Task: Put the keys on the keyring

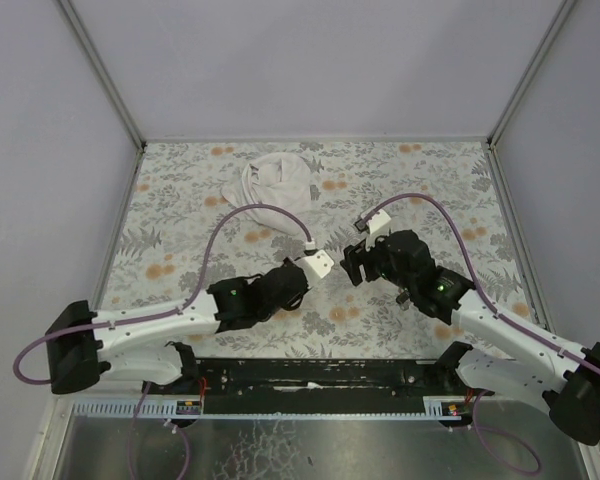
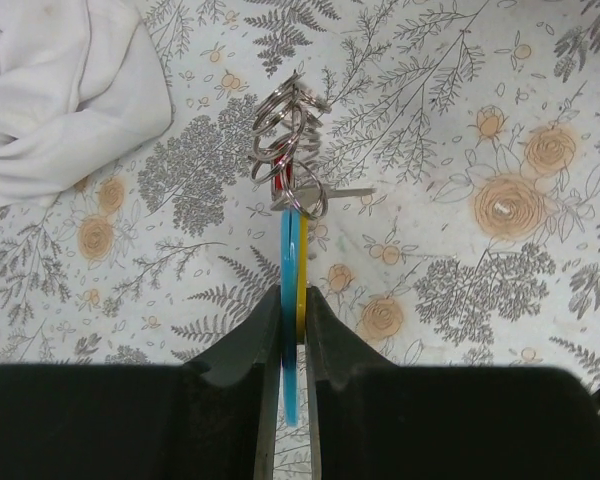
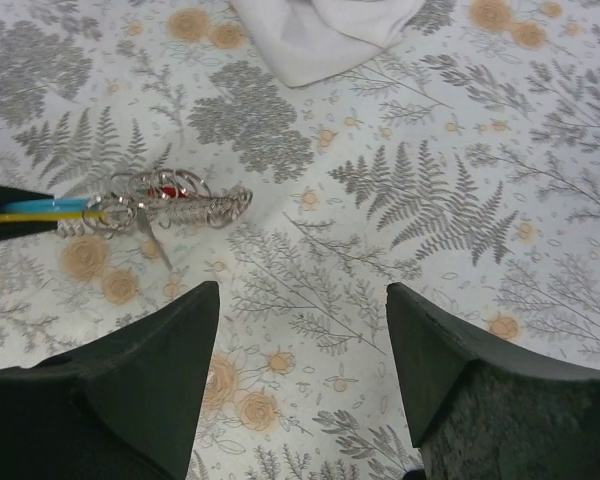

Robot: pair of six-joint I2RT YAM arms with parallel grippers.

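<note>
Arms number two in the overhead view, black and white, their hands meeting nose to nose over the middle of the counter [image 1: 180, 200], which wears a grey fern and orange flower print. The left hand [image 1: 323, 263] and right hand [image 1: 354, 262] stand just apart. The keyring between them is too small to make out here. One crumpled white cloth [image 1: 277, 182] lies farther back, well apart from both.

Left wrist view: the left hand's two dark fingers [image 2: 250, 340] are pinched narrow on the keyring [image 2: 289, 245], gripping its flat light-blue strip edge-on. One thin yellow piece [image 2: 301, 275] is pressed alongside (perhaps a plastic key head, though edge-on I cannot be sure). Beyond the fingertips sits a bunch of thin, shiny wire rings [image 2: 285, 125], overlapping too much to count. The keys [image 2: 278, 172] are hard to count too: one red plastic bit shows among the rings, and one slim bare-metal blade [image 2: 348, 192] pokes sideways. The cloth fills the upper left corner.

Right wrist view: the right hand's two blunt, matte black fingers [image 3: 170, 370] stand wide, with nothing between them but patterned counter. The ring bunch is ahead and to the left, well clear of those fingers, held by the left hand at the frame's edge. Whether the rings touch the counter I cannot tell.
</note>
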